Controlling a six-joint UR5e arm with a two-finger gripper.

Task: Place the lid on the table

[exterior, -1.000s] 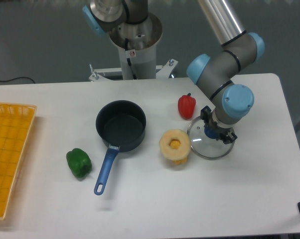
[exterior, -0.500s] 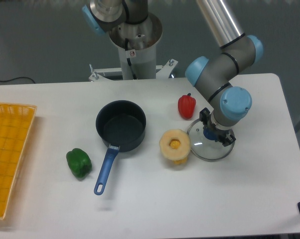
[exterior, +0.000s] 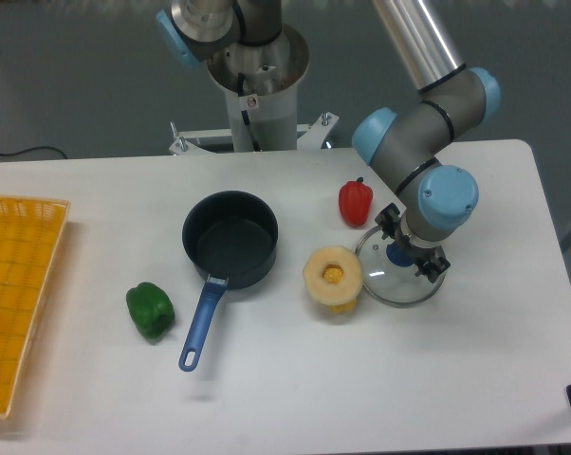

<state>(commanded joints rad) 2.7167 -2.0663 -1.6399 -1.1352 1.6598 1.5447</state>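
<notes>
The lid (exterior: 384, 282), a clear glass disc with a thin metal rim, lies flat on the white table (exterior: 475, 365) right of centre. Its small blue knob (exterior: 398, 254) shows between the black fingers of my gripper (exterior: 408, 248), which hangs straight down over the lid's middle. The fingers stand apart on either side of the knob with a small gap, so the gripper looks open. The wrist hides the far part of the lid.
A dark saucepan (exterior: 230, 237) with a blue handle sits mid-table. A yellow round object (exterior: 333, 278) touches the lid's left edge, and a red pepper (exterior: 355, 202) lies just behind it. A green pepper (exterior: 150, 310) and a yellow mesh tray (exterior: 15, 294) are at the left.
The gripper's fingers have spread away from the blue knob and the wrist has shifted slightly left. The lid stays flat on the table.
</notes>
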